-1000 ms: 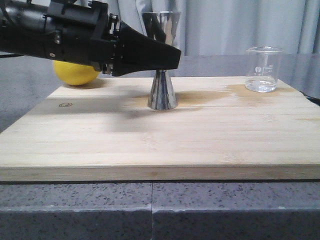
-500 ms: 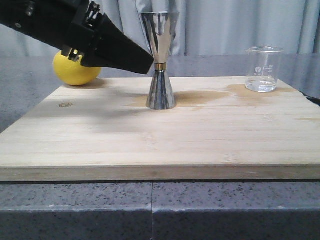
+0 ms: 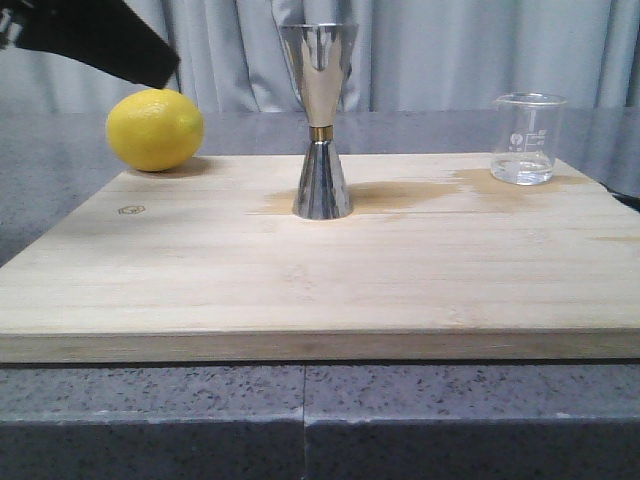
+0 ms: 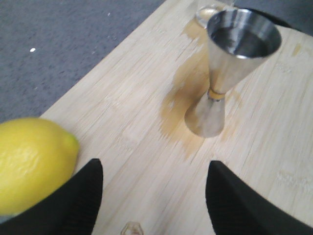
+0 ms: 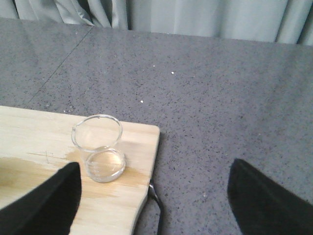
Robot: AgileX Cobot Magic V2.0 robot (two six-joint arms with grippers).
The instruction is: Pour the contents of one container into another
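The clear glass beaker (image 3: 524, 140) stands upright at the board's far right corner with a little clear liquid at its bottom. It shows again in the right wrist view as the beaker (image 5: 99, 148). The tall steel jigger (image 3: 319, 120) with its gold waist band stands upright mid-board. In the left wrist view the jigger (image 4: 230, 73) is ahead of my left gripper (image 4: 155, 166), which is open and holds nothing. My right gripper (image 5: 156, 166) is open too, hovering off the board's right edge, apart from the beaker. Only the left arm's tip (image 3: 120, 45) shows in the front view.
A yellow lemon (image 3: 155, 129) lies at the board's far left corner, close beside one left finger (image 4: 80, 196). Wet brown stains (image 3: 420, 190) run between jigger and beaker on the wooden board (image 3: 320, 290). Grey speckled counter (image 5: 220, 98) surrounds the board; curtains hang behind.
My left gripper has pulled up and away to the left from beside the jigger, uncovering the lemon. Jigger and beaker have not moved.
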